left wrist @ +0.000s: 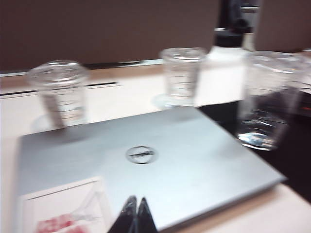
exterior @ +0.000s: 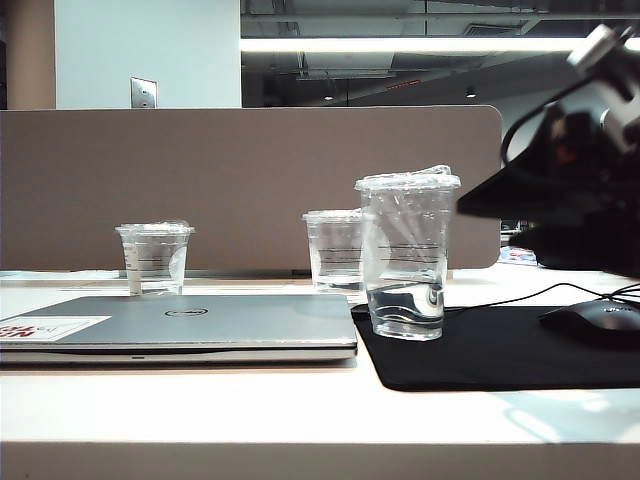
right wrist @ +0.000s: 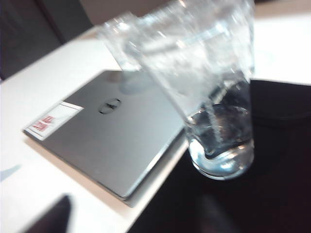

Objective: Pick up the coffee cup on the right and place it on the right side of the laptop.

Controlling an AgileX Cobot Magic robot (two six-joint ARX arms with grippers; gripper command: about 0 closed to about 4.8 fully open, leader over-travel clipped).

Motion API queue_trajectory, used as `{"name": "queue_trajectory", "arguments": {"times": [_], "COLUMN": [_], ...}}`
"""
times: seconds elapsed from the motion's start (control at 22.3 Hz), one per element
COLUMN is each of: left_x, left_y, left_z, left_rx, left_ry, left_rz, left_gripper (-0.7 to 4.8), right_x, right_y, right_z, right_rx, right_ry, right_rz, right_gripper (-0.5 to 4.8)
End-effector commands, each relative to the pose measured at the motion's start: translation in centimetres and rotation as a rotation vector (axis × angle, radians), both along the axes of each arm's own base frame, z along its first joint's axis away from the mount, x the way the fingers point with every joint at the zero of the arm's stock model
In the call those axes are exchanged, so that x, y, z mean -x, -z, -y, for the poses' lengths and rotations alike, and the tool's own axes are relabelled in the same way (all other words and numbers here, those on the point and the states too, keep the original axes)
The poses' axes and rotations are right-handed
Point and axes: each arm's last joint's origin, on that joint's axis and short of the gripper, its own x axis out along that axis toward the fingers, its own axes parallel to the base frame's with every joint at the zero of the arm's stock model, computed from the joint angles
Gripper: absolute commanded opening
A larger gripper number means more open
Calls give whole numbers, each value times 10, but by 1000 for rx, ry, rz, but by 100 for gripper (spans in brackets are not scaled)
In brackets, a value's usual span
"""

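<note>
The laptop (exterior: 200,325) lies on the table (exterior: 300,405). The coffee cup (exterior: 405,255) stands on the mat (exterior: 500,350), just right of the laptop. Two cups (exterior: 155,258) (exterior: 335,250) stand behind the laptop.

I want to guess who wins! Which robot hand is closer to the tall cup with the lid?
Right, most likely. The right gripper hangs just beside the coffee cup, which stands on the black mouse mat. The left gripper sits in front of the laptop, with its fingers shut, farther from that cup.

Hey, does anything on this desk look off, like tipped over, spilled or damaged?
Nothing is spilled or tipped. The coffee cup stands upright on the black mouse mat beside the closed laptop. Its only oddity is a crinkled, uneven lid. Both other cups stand upright too.
</note>
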Motion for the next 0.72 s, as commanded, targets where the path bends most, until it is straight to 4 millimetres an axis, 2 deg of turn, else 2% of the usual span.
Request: {"name": "queue_trajectory", "arguments": {"times": [0.04, 0.13, 0.18, 0.22, 0.36, 0.58, 0.72], "left_x": [-4, -6, -6, -7, -7, -7, -7], "left_y": [-2, -2, -2, -2, -2, -2, -2], "left_z": [-11, -20, -24, -29, -36, -39, -39], "left_rx": [1, 1, 1, 0, 0, 0, 0], "left_ry": [-116, -216, -260, -312, -378, -407, -415], "left_rz": [10, 10, 10, 10, 10, 10, 10], "left_gripper": [-5, -5, -5, -5, -5, -5, -5], "right_x": [8, 14, 17, 19, 25, 28, 31], "right_y": [-10, -23, -29, -36, -46, -51, -58], "right_z": [2, 5, 7, 9, 13, 20, 21], "right_rx": [-35, -109, -133, -149, -155, -57, -83], "right_ry": [-9, 32, 56, 102, 152, 359, 373], "right_rz": [74, 116, 143, 189, 252, 338, 384], "right_gripper": [200, 124, 44, -5, -5, -5, -5]}}
